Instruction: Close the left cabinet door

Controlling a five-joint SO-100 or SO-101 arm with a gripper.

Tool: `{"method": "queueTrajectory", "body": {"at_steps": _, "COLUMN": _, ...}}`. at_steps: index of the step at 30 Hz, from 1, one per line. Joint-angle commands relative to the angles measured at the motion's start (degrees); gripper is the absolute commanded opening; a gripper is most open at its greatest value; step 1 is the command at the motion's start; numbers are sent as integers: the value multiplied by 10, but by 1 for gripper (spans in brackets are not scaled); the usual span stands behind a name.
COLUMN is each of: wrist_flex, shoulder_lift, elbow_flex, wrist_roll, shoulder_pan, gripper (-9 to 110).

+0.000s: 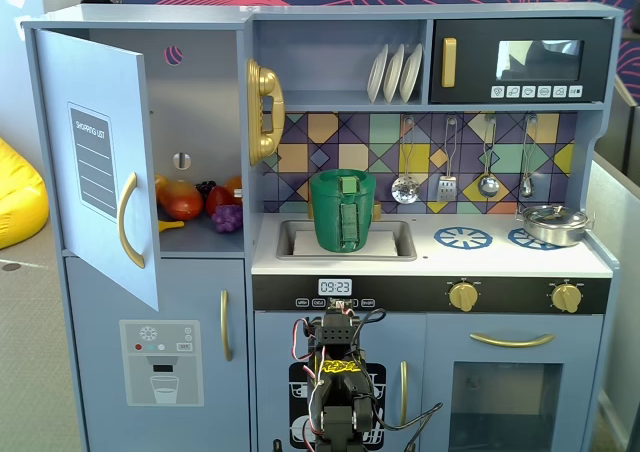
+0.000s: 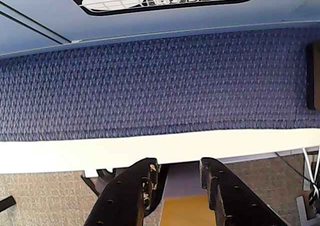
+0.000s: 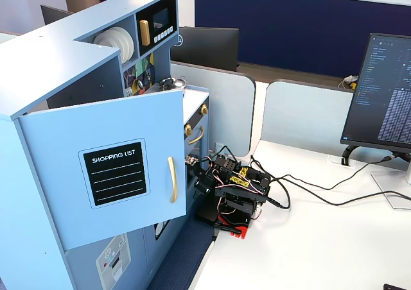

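- Office desks, a monitor [image 3: 384, 91] and a white desk surface [image 3: 308, 238] frame the scene; the SO-100 arm [image 3: 232, 194] sits folded low at the surface's edge, right in front of a blue toy kitchen [image 1: 330, 232].
- Starting at the gripper [image 2: 177, 178]: in the wrist view its two dark fingers [image 2: 135, 186] stand a little apart with nothing between them, so it is open and empty. It looks down past the white edge of the surface at a strip of blue carpet [image 2: 160, 81] and the foot of the kitchen front.
- In a fixed view from the front, the arm [image 1: 338, 372] is folded in front of the lower middle cabinet, below the clock display [image 1: 335, 286] and the sink holding a green bucket [image 1: 346, 210].
- The left cabinet door [image 1: 95, 162] lies up and to the left of the gripper in that view, well apart from it. It stands swung wide open on its hinge at the kitchen's far left edge, showing toy fruit [image 1: 200, 204] on the shelf inside.
- Its long axis is vertical, and so is its curved gold handle [image 1: 126, 220], near the free edge.
- In the side fixed view the door [image 3: 109, 174] sticks out to the right across the view, chalkboard label [image 3: 115, 173] facing outward, its free edge and handle [image 3: 171, 179] just left of the arm.
- My judgement: closing has not begun; the gripper must rise, reach the outer face near the free edge and push it toward the cabinet.
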Motion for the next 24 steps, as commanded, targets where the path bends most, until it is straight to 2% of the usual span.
{"method": "queueTrajectory", "body": {"at_steps": 1, "wrist_flex": 99, "shoulder_lift": -4, "elbow_flex": 5, "wrist_roll": 30, "shoulder_pan": 12, "gripper": 0}}
{"method": "queueTrajectory", "body": {"at_steps": 9, "wrist_flex": 99, "shoulder_lift": -4, "elbow_flex": 5, "wrist_roll": 31, "shoulder_pan": 10, "gripper": 0}}
{"method": "queueTrajectory", "body": {"at_steps": 13, "wrist_flex": 91, "shoulder_lift": -4, "elbow_flex": 4, "wrist_roll": 33, "shoulder_pan": -43, "gripper": 0}}
{"method": "queueTrajectory", "body": {"at_steps": 17, "wrist_flex": 21, "shoulder_lift": -21, "elbow_flex": -67, "wrist_roll": 118, "shoulder_pan": -271, "gripper": 0}}
{"method": "queueTrajectory", "body": {"at_steps": 20, "wrist_flex": -121, "shoulder_lift": -108, "elbow_flex": -156, "wrist_roll": 124, "shoulder_pan": -454, "gripper": 0}}
{"method": "queueTrajectory", "body": {"at_steps": 24, "wrist_flex": -293, "shoulder_lift": -178, "elbow_flex": -216, "wrist_roll": 26, "shoulder_pan": -621, "gripper": 0}}
